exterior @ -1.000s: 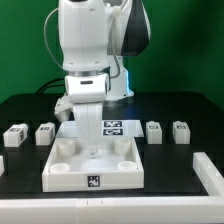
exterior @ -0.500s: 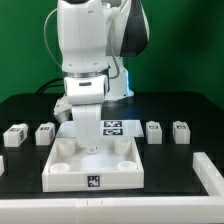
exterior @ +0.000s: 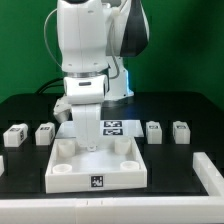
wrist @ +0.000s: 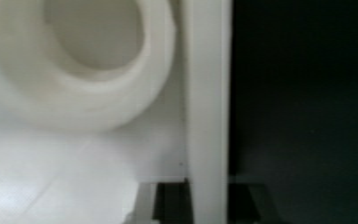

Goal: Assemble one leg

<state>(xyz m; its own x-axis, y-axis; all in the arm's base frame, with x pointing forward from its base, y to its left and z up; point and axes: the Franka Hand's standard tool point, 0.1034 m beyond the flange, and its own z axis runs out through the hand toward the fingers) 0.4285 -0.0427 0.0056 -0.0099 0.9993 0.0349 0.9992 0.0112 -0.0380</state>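
legs (exterior: 45,133) look light, stiff and smooth, best pinched across flat sides; all four stand loose on the worktop (exterior: 20,168) flanking the panel (exterior: 120,183), whose far edge the fingers (exterior: 88,132) grip.

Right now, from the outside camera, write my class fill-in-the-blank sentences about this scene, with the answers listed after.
1. Altogether ____ small white legs lie on the table.
2. The table is coloured ____.
3. The gripper grips the square panel, whose colour is ____.
4. On each side of the panel lie ____ legs.
Answers: four; black; white; two.
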